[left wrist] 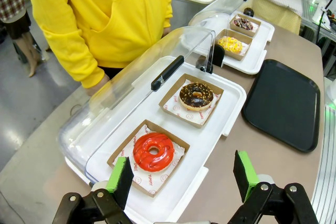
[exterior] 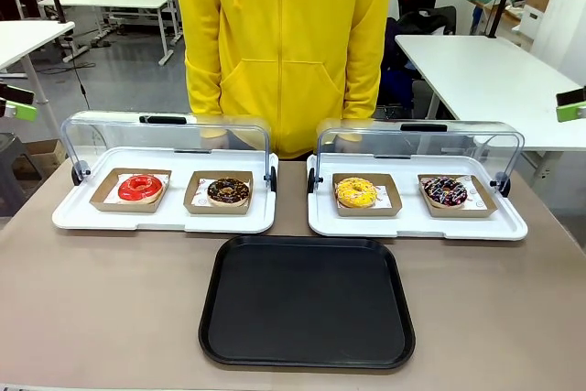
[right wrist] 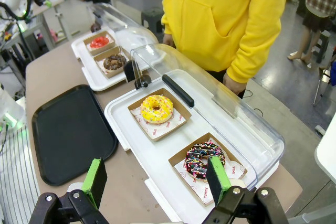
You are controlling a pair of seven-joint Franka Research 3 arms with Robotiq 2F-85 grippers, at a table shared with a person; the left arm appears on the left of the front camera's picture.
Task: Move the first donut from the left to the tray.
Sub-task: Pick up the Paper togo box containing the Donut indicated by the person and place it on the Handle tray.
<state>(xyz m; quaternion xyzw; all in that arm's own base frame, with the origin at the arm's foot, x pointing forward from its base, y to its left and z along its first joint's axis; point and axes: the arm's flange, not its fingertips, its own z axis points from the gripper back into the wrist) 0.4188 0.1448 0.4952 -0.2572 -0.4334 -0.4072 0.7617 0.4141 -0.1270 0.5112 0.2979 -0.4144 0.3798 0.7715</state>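
Note:
The red-iced donut (exterior: 140, 187) lies in its brown cardboard holder at the left of the left white tray (exterior: 82, 217); it sits in front of my left gripper (left wrist: 181, 174) as the red-iced donut (left wrist: 153, 151), and far off as the red-iced donut (right wrist: 99, 42). The black tray (exterior: 307, 301) lies bare at the table's near middle, also seen as the black tray (left wrist: 286, 102) and the black tray (right wrist: 68, 132). My left gripper hovers open to the left of the left tray. My right gripper (right wrist: 157, 179) hangs open to the right of the right white tray (right wrist: 126, 129), holding nothing.
A chocolate-glazed donut (exterior: 228, 191) shares the left tray. The right tray (exterior: 417, 226) holds a yellow-iced donut (exterior: 356, 192) and a sprinkled chocolate donut (exterior: 444, 191). Both clear domed lids (exterior: 169, 130) stand tilted open at the back. A person in a yellow hoodie (exterior: 284, 38) stands at the far side.

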